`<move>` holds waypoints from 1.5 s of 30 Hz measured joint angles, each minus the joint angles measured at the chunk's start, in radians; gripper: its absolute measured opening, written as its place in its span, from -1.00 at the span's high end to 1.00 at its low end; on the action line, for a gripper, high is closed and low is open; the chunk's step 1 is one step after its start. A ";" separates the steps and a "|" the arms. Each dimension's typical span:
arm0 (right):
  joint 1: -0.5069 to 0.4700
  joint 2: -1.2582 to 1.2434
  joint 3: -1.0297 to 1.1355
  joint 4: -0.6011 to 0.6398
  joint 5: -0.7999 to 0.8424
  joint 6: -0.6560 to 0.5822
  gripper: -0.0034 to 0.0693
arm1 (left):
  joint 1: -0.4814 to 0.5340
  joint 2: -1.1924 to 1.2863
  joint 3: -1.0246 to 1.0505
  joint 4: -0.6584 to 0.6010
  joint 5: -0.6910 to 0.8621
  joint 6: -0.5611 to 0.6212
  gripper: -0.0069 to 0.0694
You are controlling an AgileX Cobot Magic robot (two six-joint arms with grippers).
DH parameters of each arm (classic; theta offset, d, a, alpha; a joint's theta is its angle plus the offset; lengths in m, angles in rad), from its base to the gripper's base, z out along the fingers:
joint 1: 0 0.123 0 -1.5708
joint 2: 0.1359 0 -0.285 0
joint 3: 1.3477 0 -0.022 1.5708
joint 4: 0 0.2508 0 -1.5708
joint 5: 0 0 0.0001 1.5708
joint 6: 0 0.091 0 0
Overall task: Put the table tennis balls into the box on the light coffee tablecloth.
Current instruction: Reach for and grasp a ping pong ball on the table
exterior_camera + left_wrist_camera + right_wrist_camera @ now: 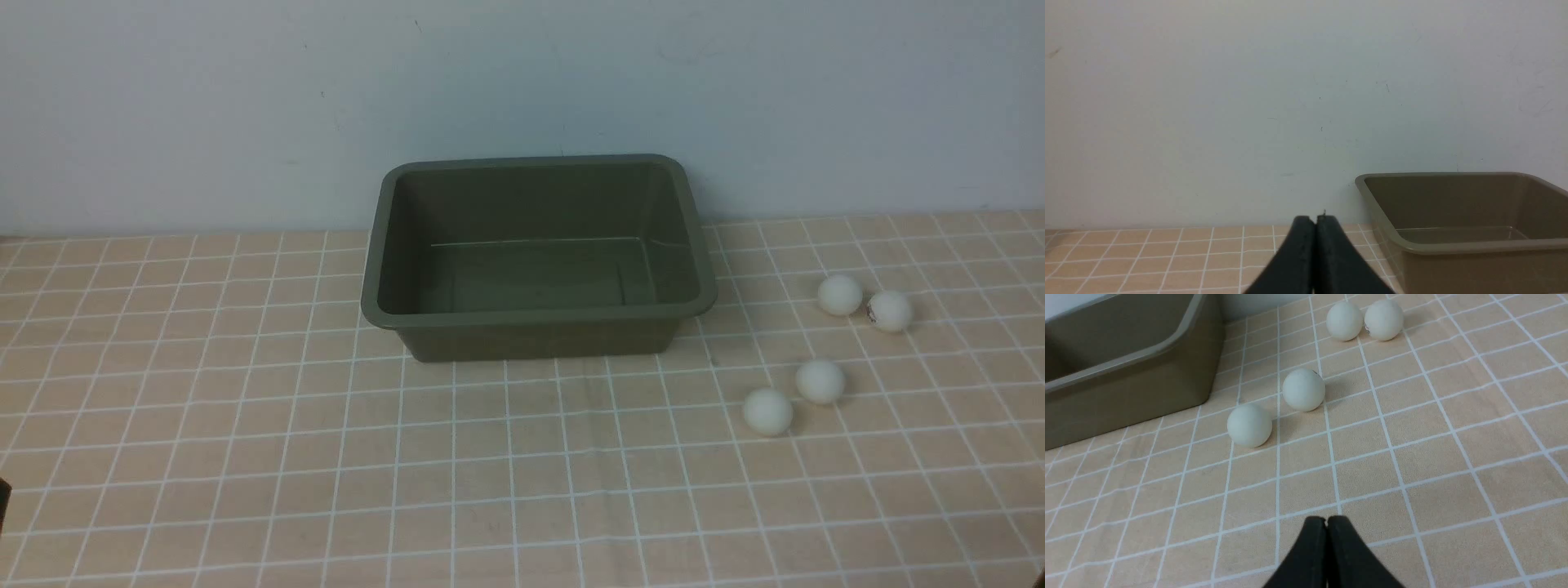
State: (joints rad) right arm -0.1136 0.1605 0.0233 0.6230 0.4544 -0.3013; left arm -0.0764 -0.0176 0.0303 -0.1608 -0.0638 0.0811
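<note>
Showing only closed tips, left gripper (pixel 1315 219), right gripper (pixel 1326 520), box (pixel 1474 246) cropped

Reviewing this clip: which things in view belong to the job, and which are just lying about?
Job: four small matte white table tennis balls; rectangular olive-green plastic box; light coffee gridded tablecloth.
Not the job: pale blue-grey wall behind; no other loose thing shows.

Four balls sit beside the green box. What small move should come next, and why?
Probably open the right gripper and ease it toward the nearest ball: its jaws are shut and empty, and all balls lie on the cloth on that arm's side, outside the empty box.
</note>
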 joint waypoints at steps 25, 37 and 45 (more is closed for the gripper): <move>0.000 0.000 0.000 0.000 0.000 0.000 0.96 | 0.000 0.000 0.000 0.000 0.000 0.000 0.99; 0.000 0.000 0.000 0.000 0.000 0.000 0.96 | 0.000 0.000 0.000 0.000 0.000 0.000 0.99; 0.000 0.000 0.003 0.316 -0.092 -0.001 0.96 | 0.000 0.000 0.000 0.000 0.000 0.000 0.99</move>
State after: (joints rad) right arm -0.1136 0.1605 0.0263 0.9394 0.3626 -0.3021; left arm -0.0764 -0.0176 0.0303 -0.1608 -0.0638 0.0811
